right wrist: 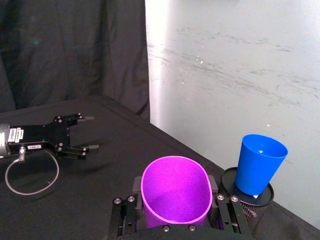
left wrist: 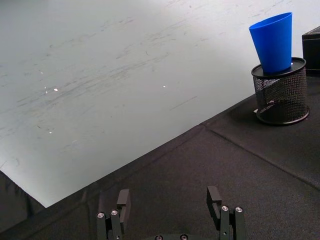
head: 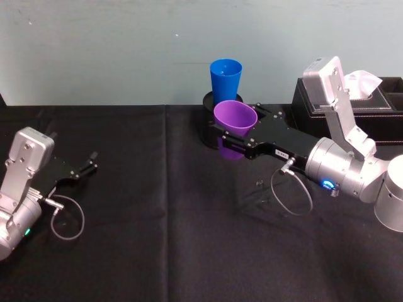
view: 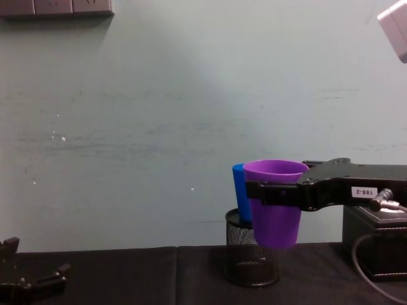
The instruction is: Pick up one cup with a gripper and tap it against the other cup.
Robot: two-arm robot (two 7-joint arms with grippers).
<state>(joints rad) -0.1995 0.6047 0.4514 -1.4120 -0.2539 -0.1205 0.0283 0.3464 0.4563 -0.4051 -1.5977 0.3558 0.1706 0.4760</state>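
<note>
Right gripper [head: 228,141] holds the purple cup [head: 234,118] up beside the blue cup [head: 226,77].
Head view: the long black jaws are closed around the purple cup's waist, mouth up, just in front of the blue cup, which stands on an upturned black mesh pen holder [head: 206,100]. The left gripper [head: 88,167] sits low over the black cloth [head: 164,239], well apart. Left wrist view: its fingers are spread wide, holding nothing. Right wrist view: a gap shows between the two cups. Chest view: the purple cup hangs above the cloth, overlapping the blue one.
</note>
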